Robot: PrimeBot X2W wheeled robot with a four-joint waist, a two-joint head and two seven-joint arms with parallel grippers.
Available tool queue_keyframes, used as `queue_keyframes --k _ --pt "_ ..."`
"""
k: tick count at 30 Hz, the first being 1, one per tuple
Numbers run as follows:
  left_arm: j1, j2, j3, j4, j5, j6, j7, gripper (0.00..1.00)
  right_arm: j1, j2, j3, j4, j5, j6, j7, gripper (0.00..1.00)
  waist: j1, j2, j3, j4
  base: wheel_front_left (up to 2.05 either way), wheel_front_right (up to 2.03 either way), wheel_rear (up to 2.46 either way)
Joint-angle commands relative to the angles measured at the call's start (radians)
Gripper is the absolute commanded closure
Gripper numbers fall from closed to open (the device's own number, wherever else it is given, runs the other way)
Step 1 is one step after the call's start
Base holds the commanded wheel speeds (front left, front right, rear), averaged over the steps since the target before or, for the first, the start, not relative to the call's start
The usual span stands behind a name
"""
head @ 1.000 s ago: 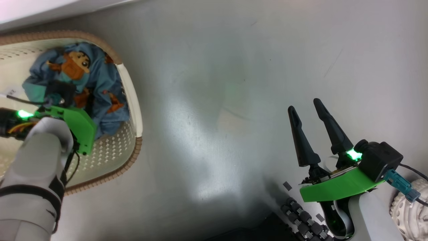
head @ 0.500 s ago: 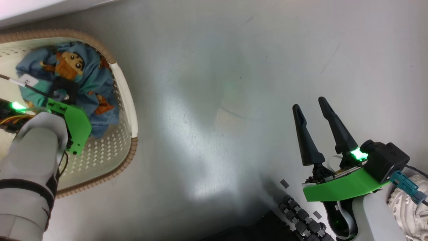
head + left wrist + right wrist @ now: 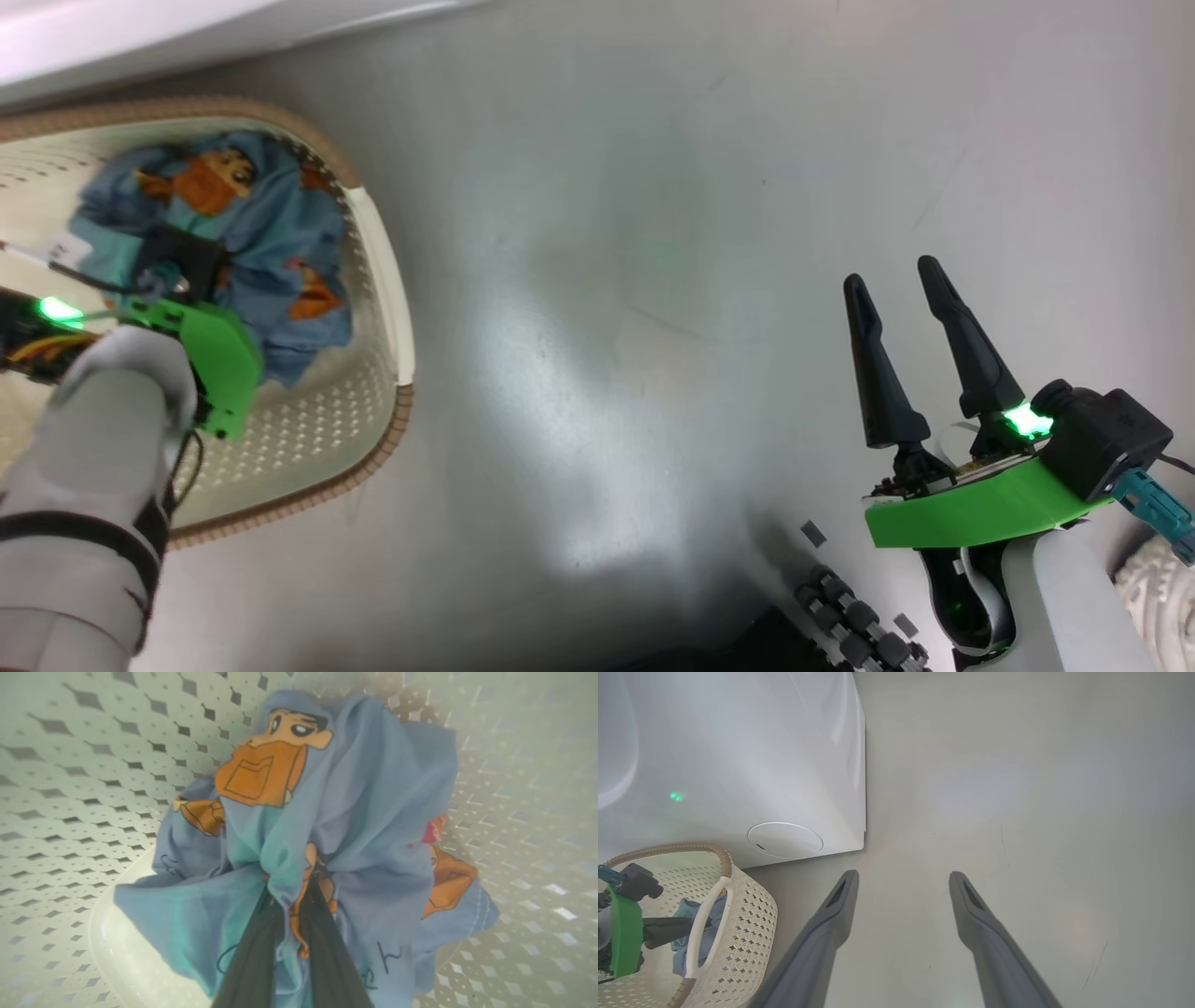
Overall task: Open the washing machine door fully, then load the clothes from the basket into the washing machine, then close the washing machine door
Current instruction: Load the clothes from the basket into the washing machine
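Bright, even light overhead throws a broad white glare across the grey floor (image 3: 569, 504). Close up, the basket (image 3: 60, 812) wall goes soft and blurred toward the edges.

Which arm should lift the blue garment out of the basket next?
Left. The left end effector is inside the basket, shut on the blue garment; the right end effector stands open over the floor.

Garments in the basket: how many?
1: the blue garment, bunched in the basket, pinched by the left pincer. Another could lie hidden under it.
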Motion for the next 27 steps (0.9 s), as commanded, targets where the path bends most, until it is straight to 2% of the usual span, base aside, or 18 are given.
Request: queue_keyframes --k 1,9,27 --pt "0.05 0.021 0.017 -0.012 -0.008 -0.004 -0.021 1.0 0.022 -0.003 0.014 -0.012 -0.008 0.002 -0.005 0.0 -0.0001 0.0 -0.029 0.022 0.0 0.0 0.0" --pt "0.1 -0.012 0.035 -0.081 -0.054 -0.019 -0.048 1.0 -0.003 -0.003 -0.003 0.009 -0.028 0.002 -0.005 0.0 -0.0001 0.0 -0.104 0.07 0.0 0.0 0.0" --pt "0.394 -0.021 0.157 -0.468 -0.137 -0.005 -0.049 1.0 0.008 -0.003 -0.02 0.088 -0.066 0.002 -0.005 0.0 -0.0001 0.0 -0.341 0.164 0.0 0.0 0.0"
